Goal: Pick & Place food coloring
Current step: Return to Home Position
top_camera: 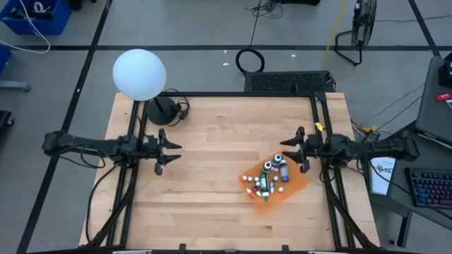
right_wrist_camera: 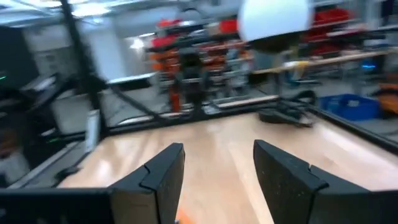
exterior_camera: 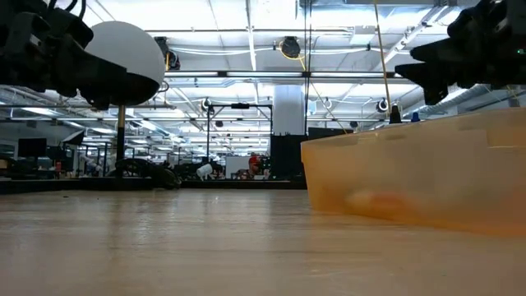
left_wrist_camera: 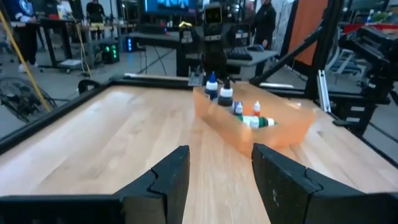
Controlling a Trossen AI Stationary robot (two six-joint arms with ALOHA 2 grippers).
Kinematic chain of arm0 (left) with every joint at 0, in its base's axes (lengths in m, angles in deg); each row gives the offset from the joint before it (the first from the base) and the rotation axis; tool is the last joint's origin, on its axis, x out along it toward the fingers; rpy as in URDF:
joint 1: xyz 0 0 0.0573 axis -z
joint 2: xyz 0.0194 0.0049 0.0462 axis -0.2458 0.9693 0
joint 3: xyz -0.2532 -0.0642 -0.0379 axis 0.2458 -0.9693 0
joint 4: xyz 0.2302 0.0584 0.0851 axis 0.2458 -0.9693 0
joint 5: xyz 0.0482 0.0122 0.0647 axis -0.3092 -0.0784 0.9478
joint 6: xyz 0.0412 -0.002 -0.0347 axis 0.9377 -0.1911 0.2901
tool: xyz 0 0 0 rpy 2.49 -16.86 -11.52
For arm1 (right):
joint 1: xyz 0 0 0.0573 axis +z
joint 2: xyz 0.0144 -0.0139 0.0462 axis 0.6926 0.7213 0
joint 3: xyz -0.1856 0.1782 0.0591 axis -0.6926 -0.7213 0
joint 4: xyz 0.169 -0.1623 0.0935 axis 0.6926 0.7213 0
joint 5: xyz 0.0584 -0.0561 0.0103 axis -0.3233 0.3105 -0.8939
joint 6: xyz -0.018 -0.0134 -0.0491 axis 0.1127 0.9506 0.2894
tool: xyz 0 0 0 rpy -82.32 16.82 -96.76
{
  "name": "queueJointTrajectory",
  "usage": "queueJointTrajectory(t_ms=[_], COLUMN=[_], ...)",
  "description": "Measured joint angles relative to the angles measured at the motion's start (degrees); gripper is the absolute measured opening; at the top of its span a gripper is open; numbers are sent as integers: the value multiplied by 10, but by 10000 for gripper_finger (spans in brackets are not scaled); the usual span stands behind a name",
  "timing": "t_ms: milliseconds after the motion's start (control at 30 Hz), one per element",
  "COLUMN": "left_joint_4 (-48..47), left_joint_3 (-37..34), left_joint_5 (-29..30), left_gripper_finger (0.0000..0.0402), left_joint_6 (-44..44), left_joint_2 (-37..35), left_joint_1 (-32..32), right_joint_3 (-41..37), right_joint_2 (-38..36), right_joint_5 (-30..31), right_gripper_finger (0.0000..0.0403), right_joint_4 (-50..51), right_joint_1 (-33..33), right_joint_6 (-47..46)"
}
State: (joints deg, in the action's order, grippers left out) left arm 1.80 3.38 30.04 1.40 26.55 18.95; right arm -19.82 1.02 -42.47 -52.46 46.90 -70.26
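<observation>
Several tiny food coloring bottles (top_camera: pixel 271 178) stand and lie in a shallow orange tray (top_camera: pixel 296 188) right of the table's middle; they also show in the left wrist view (left_wrist_camera: pixel 225 94). My right gripper (top_camera: pixel 296 150) is open and empty, above the tray's far right end. My left gripper (top_camera: pixel 167 151) is open and empty over the table's left part, its fingers pointing at the tray (left_wrist_camera: pixel 273 134).
A white globe lamp (top_camera: pixel 140 75) on a dark base (top_camera: pixel 162 110) stands at the table's far left corner. A dark frame rail (top_camera: pixel 240 94) runs along the table's far edge. Bare wood (top_camera: pixel 212 148) lies between the two grippers.
</observation>
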Motion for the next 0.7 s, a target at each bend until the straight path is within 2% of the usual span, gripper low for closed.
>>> queueJointTrajectory(t_ms=[133,200,300,533,700], left_joint_4=[-23,-26,-27,-24,-31], left_joint_3=[0,0,0,0,0], left_joint_5=[-23,-41,-50,-54,-34], left_gripper_finger=[177,177,177,177,177], left_joint_6=[-18,-24,-23,-52,-24], left_joint_2=[0,0,0,0,1], left_joint_1=[-17,-28,-43,-71,-71], right_joint_3=[-1,-1,-1,-1,-2], right_joint_2=[1,0,1,2,2], right_joint_5=[-145,-183,-167,-61,-44], right_gripper_finger=[183,183,183,183,183], right_joint_4=[-8,-22,-23,-20,-21], right_joint_1=[-48,-62,-72,-75,-75], right_joint_6=[3,16,40,55,52])
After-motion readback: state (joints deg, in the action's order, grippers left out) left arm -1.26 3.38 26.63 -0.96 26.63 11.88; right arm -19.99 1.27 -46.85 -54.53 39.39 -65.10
